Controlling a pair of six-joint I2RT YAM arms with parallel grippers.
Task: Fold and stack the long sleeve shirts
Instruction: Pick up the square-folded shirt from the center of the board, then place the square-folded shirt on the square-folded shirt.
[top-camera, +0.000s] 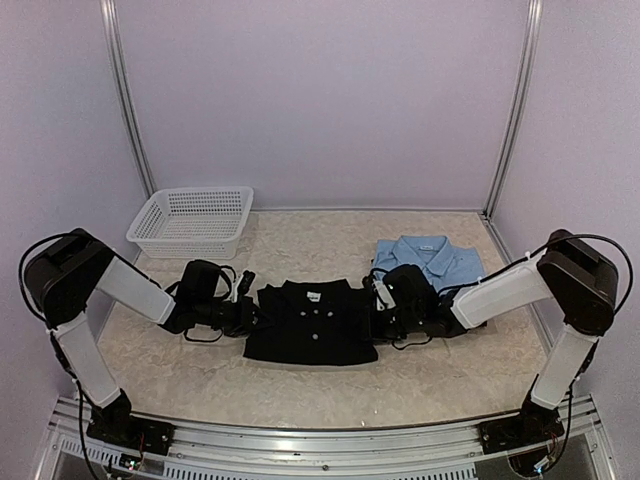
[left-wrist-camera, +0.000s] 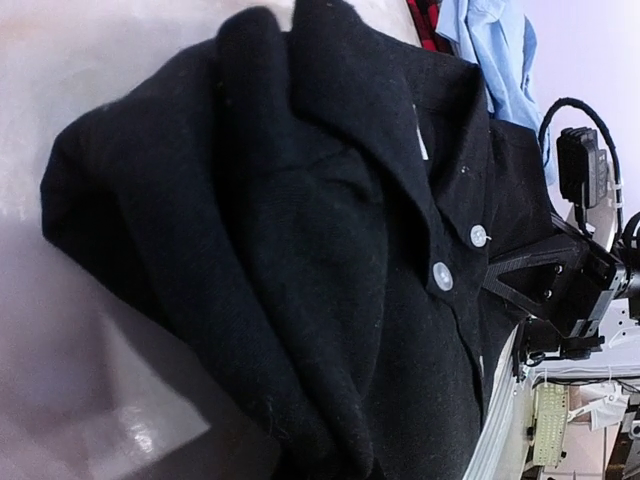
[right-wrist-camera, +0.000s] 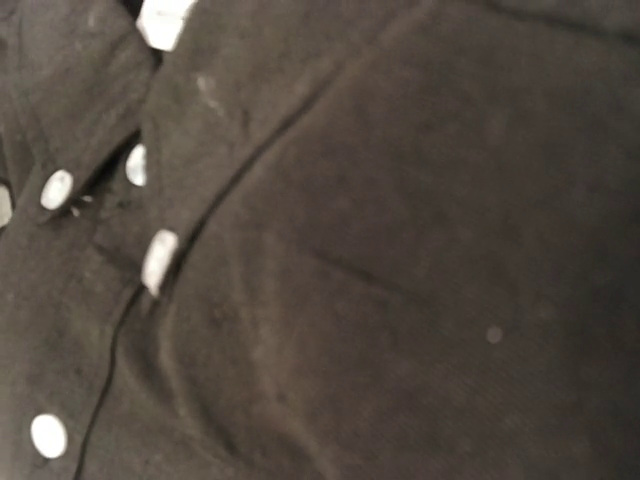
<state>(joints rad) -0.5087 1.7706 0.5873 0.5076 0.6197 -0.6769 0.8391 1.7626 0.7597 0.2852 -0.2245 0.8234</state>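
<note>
Black and folded, the black shirt (top-camera: 310, 322) flat at the centre of the table (top-camera: 180, 372), collar far, hem toward the bases, wider than deep. Sits squarely between 2 claws: left gripper (top-camera: 250, 316) pinched shut on its left edge, right gripper (top-camera: 376, 315) pinched shut on its right edge (fingers hidden in both wrist views, only fabric showing). Probably next: lift together and carry toward the light blue shirt (top-camera: 430, 258), just behind the right claw, so nearer that arm.
</note>
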